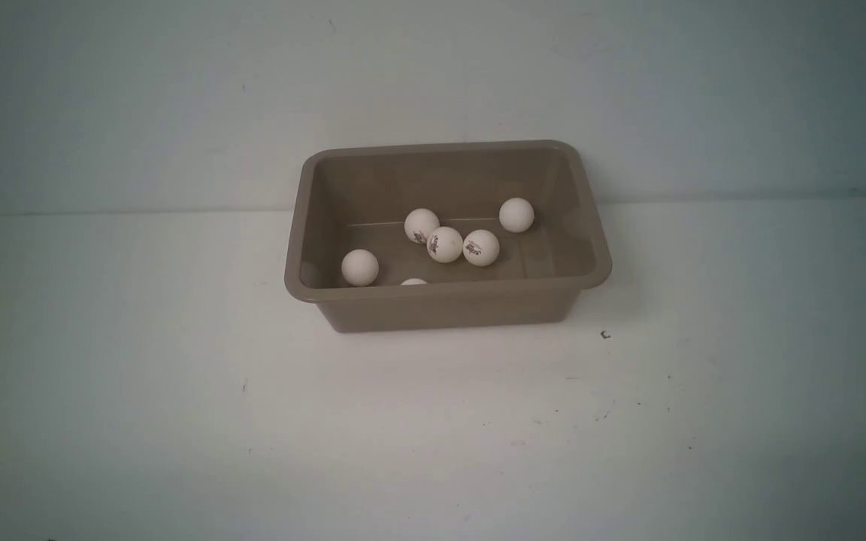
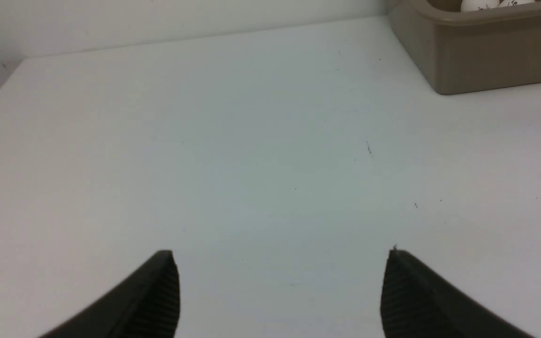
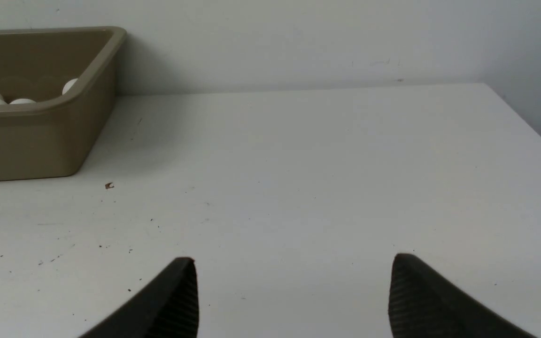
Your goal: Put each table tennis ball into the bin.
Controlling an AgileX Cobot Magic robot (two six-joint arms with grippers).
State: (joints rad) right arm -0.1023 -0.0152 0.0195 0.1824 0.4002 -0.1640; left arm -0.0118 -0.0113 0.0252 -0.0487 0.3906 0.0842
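Six table tennis balls [image 1: 445,244] lie inside the bin [image 1: 448,289], and from where I stand none is left out on the tabletop [image 1: 433,436] around it. Three of them huddle together near the middle of the bin floor, touching or nearly so; one sits alone toward the bin's far right corner, one toward its near left, and the sixth only peeks over the near rim. To my eye the job looks finished.

The left tool [image 2: 280,291] hangs low over bare tabletop well to the left of the bin, its two dark ribbed jaws spread wide with nothing between them. The right tool [image 3: 294,295] does the same well to the right of the bin, jaws apart and empty.

Were a ball to be lifted again, I would judge it almost weightless, thin-shelled and glossy, apt to roll or squirt out under a lopsided pinch. The sensible hold is straight across its widest part, closed gently so the shell does not dent. The lone balls offer room for a jaw on each side; the clustered three would crowd the jaws.
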